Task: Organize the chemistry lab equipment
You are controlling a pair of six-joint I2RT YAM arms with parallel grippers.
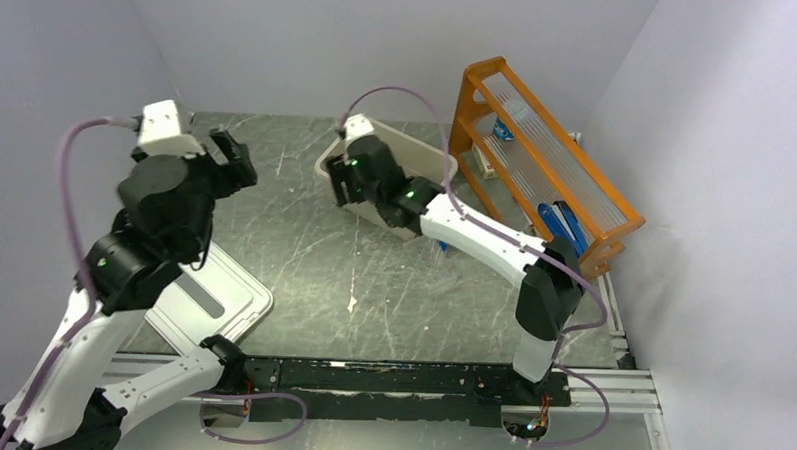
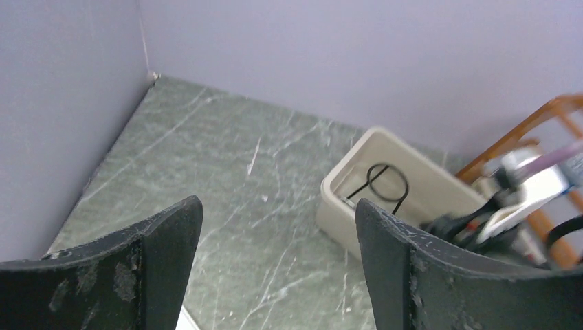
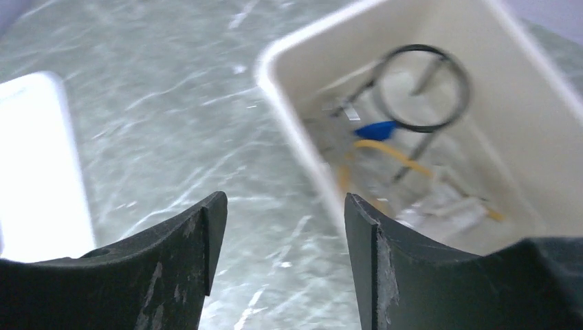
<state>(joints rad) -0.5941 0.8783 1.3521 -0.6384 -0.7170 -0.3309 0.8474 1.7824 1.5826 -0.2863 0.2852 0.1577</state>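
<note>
Top view: beige tub stood at the far middle of the worktop, just beside the orange rack at far right. Blue-capped tubes sat in the rack. White lid lay flat at near left, well apart from the tub. Left pincer hung above the far-left worktop, away from the tub. Right pincer was over the tub's left rim; its jaw state could not be read from this view. Left wrist view: the left pincer's jaws stood wide apart with nothing between them, only bare worktop below. The tub appeared beyond them, with the black wire ring lying inside it, and the right arm partly covered the tub's right side. Right wrist view: the right pincer's jaws were parted and held nothing, above the worktop just beside the tub's near-left wall. Inside the tub, the black wire ring rested toward the far end, a blue cap lay just below it, and a tan tube curved past the cap. Pale items on the tub floor were too blurred to identify. The lid showed at the left edge.
</note>
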